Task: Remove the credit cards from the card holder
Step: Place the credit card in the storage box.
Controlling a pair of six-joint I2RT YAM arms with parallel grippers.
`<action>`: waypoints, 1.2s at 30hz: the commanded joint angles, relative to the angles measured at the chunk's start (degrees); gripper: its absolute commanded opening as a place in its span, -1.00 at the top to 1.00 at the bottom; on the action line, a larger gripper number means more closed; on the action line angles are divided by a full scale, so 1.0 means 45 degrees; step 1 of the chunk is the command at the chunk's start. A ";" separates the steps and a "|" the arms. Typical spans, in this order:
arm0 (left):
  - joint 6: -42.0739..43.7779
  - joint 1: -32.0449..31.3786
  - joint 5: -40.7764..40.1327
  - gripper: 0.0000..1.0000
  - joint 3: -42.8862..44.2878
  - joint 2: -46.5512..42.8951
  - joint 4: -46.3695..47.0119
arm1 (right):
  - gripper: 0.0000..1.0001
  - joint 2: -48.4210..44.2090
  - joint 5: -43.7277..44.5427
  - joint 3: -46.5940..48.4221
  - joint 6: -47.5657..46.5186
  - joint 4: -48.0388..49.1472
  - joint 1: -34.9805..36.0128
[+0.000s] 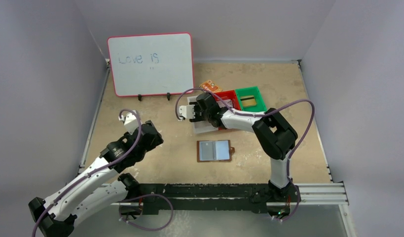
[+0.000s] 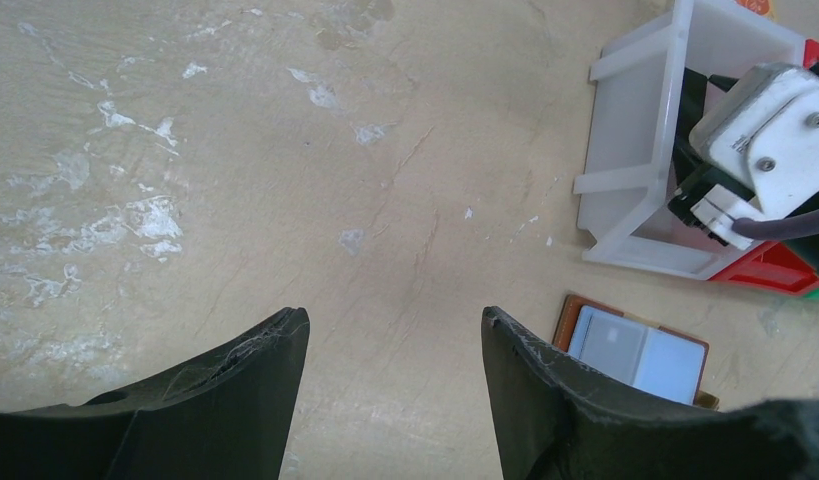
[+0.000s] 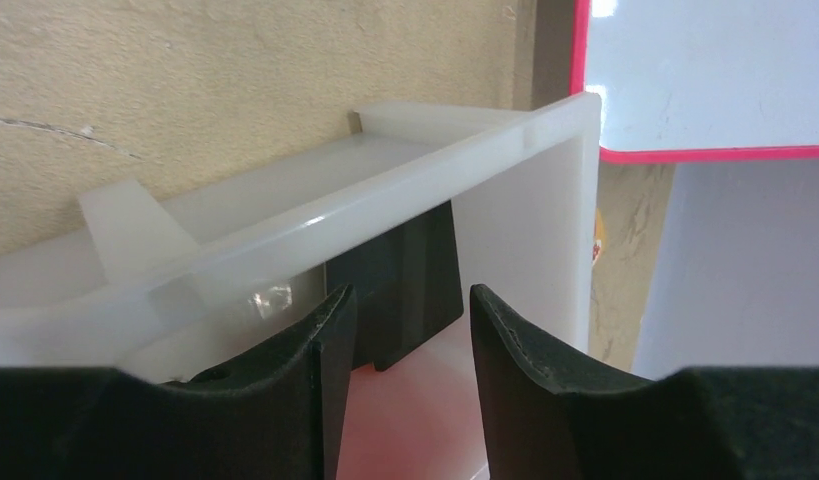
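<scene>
Right gripper point(image 3: 410, 295) jaws parted at white bin point(image 3: 285, 235), holding nothing, dark card point(image 3: 405, 255) upright inside, left gripper point(image 2: 395, 330) wide open, empty, open wallet point(image 1: 214, 150) toward tabletop point(image 1: 160, 158) front edge

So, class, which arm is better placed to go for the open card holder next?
Probably the right arm. The right end effector, open over the white bin where a dark card stands, is nearer the card holder. The left end effector, also open, hangs farther off over the table.
</scene>
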 commanded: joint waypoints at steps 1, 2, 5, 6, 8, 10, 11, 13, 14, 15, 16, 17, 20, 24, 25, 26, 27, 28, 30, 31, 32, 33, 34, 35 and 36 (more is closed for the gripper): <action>0.0079 0.0071 0.0169 -0.27 0.0226 0.0143 0.0292 | 0.02 -0.0543 0.0020 0.0691 0.0185 0.0010 -0.0219; 0.0081 0.0058 0.0187 -0.27 0.0229 0.0165 0.0306 | 0.02 -0.0537 0.0121 0.0719 0.0272 0.0038 -0.0219; 0.0079 0.0061 0.0208 -0.26 0.0203 0.0169 0.0354 | 0.00 -0.0918 0.0143 0.0649 0.1077 0.0512 -0.0272; 0.0076 0.0071 0.0221 -0.26 0.0209 0.0163 0.0375 | -0.01 -0.1111 0.0090 0.0646 0.1627 0.0654 -0.0277; 0.0086 0.0059 0.0231 -0.26 0.0215 0.0186 0.0425 | 0.06 -0.1497 -0.0077 0.0841 0.3134 0.0556 -0.0279; 0.0080 0.0061 0.0221 -0.26 0.0222 0.0220 0.0423 | 0.22 -0.1879 -0.0435 0.1022 0.5213 0.0336 -0.0297; 0.0086 0.0064 0.0213 -0.26 0.0221 0.0231 0.0420 | 0.30 -0.2090 -0.0621 0.0919 0.6257 0.0369 -0.0297; 0.0078 0.0073 0.0183 -0.26 0.0223 0.0274 0.0435 | 0.50 -0.2606 -0.0845 0.0440 0.8117 0.0660 -0.0297; 0.0086 0.0058 0.0186 -0.26 0.0251 0.0293 0.0453 | 0.58 -0.2836 -0.0765 0.0107 0.8925 0.0907 -0.0297; 0.0097 0.0056 0.0184 -0.26 0.0271 0.0303 0.0441 | 0.62 -0.3020 -0.0458 -0.0174 0.9331 0.1204 -0.0297; 0.0113 0.0065 0.0191 -0.26 0.0296 0.0339 0.0454 | 0.70 -0.3141 -0.0414 -0.0368 0.9685 0.1232 -0.0266; 0.0142 0.0067 0.0192 -0.26 0.0331 0.0375 0.0441 | 0.80 -0.3186 -0.0570 -0.0492 1.0107 0.1184 -0.0259; 0.0234 0.0057 0.0173 -0.26 0.0417 0.0492 0.0456 | 0.87 -0.3009 -0.0711 -0.0684 1.0988 0.0875 -0.0272; 0.0230 0.0060 0.0172 -0.26 0.0486 0.0544 0.0393 | 0.99 -0.2337 -0.1076 -0.0630 1.1150 0.0267 -0.0276; 0.0193 0.0061 0.0162 -0.26 0.0474 0.0525 0.0372 | 1.00 -0.2196 -0.1248 -0.0667 1.1150 0.0238 -0.0261; 0.0169 0.0071 0.0154 -0.26 0.0460 0.0479 0.0363 | 1.00 -0.2106 -0.1365 -0.0717 1.1150 0.0239 -0.0249; 0.0141 0.0057 0.0143 -0.26 0.0434 0.0448 0.0361 | 1.00 -0.2006 -0.1424 -0.0765 1.1140 0.0252 -0.0245; 0.0128 0.0056 0.0134 -0.26 0.0421 0.0401 0.0360 | 1.00 -0.1901 -0.1482 -0.0764 1.1090 0.0222 -0.0240; 0.0126 0.0056 0.0099 -0.25 0.0416 0.0349 0.0322 | 1.00 -0.1675 -0.1624 -0.0695 1.1068 0.0117 -0.0240; 0.0121 0.0065 0.0078 -0.25 0.0407 0.0337 0.0307 | 1.00 -0.1569 -0.1705 -0.0660 1.1037 0.0070 -0.0239; 0.0126 0.0059 0.0048 -0.25 0.0406 0.0355 0.0284 | 1.00 -0.1410 -0.1791 -0.0595 1.1036 0.0021 -0.0239; 0.0133 0.0061 0.0027 -0.25 0.0427 0.0367 0.0259 | 1.00 -0.1270 -0.1853 -0.0545 1.1050 -0.0061 -0.0249; 0.0137 0.0059 0.0020 -0.25 0.0435 0.0378 0.0263 | 1.00 -0.1138 -0.1917 -0.0468 1.1098 -0.0118 -0.0240; 0.0149 0.0058 0.0017 -0.25 0.0453 0.0409 0.0237 | 1.00 -0.0989 -0.1947 -0.0424 1.1117 -0.0175 -0.0229; 0.0153 0.0073 0.0016 -0.25 0.0450 0.0423 0.0243 | 1.00 -0.0878 -0.1955 -0.0394 1.1126 -0.0181 -0.0221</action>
